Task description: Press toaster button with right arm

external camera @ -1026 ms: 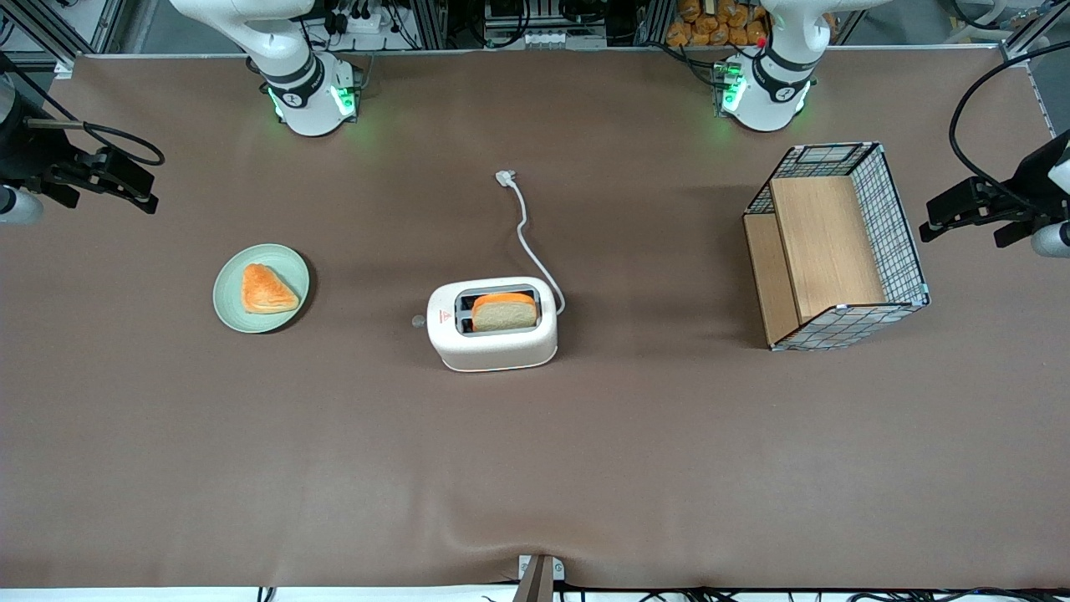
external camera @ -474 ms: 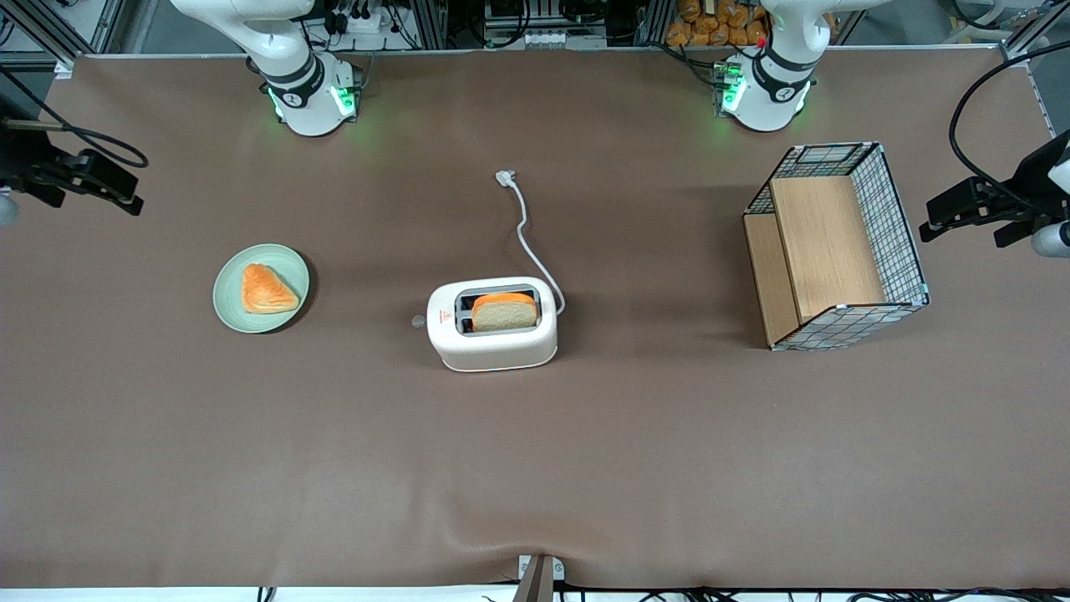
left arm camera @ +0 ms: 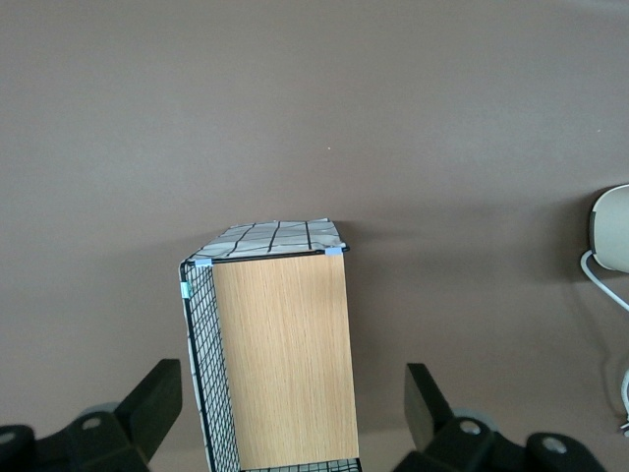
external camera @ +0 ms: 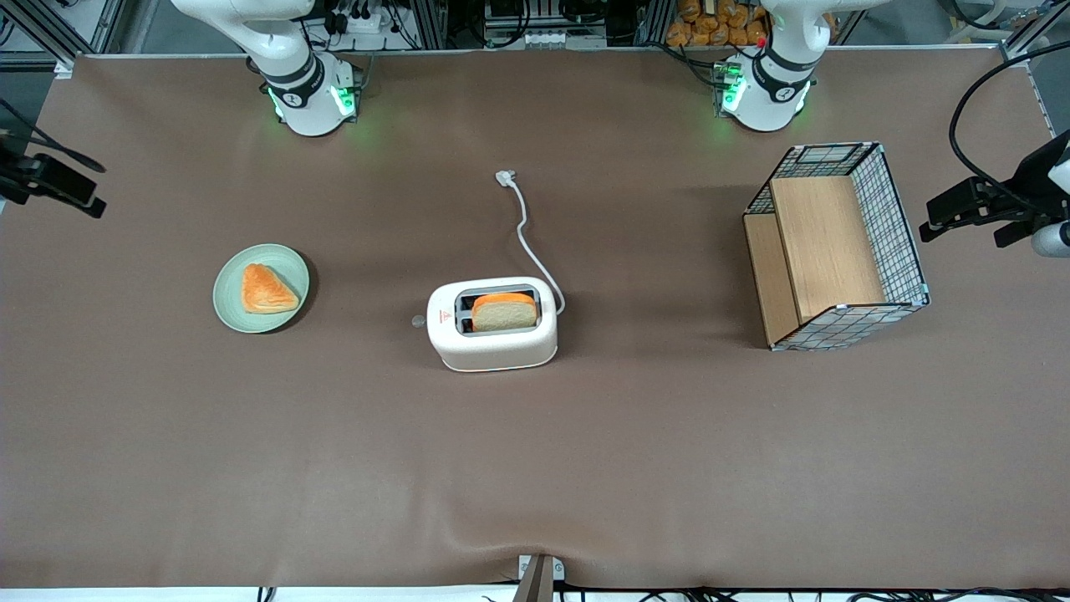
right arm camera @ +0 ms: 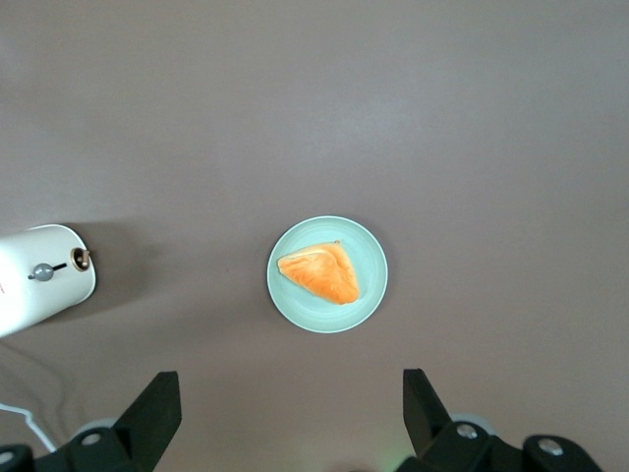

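The toaster (external camera: 492,323) stands near the middle of the brown counter (external camera: 535,468), its long side facing the front camera. A slice of bread (external camera: 504,312) sits upright in one of its top slots. The toaster button (external camera: 418,320), a small grey knob, juts from the narrow end that faces the working arm's end of the counter; nothing touches it. In the right wrist view the same knob (right arm camera: 42,272) shows on the cream end of the toaster (right arm camera: 44,277). A white cord (external camera: 528,234) runs from the toaster toward the counter's edge farthest from the front camera and ends in a plug (external camera: 505,177) lying loose on the surface.

The gripper (right arm camera: 290,408) of the right arm (external camera: 50,180) hangs at the working arm's edge of the counter, well apart from the toaster. Its fingers (right arm camera: 152,408) are spread wide and hold nothing.

Below it lies a pale green plate (external camera: 234,313) bearing a wedge of orange pastry (external camera: 266,289); the plate rests between that edge and the toaster. A wire-mesh basket (external camera: 899,226) with a wooden floor stands toward the parked arm's end.
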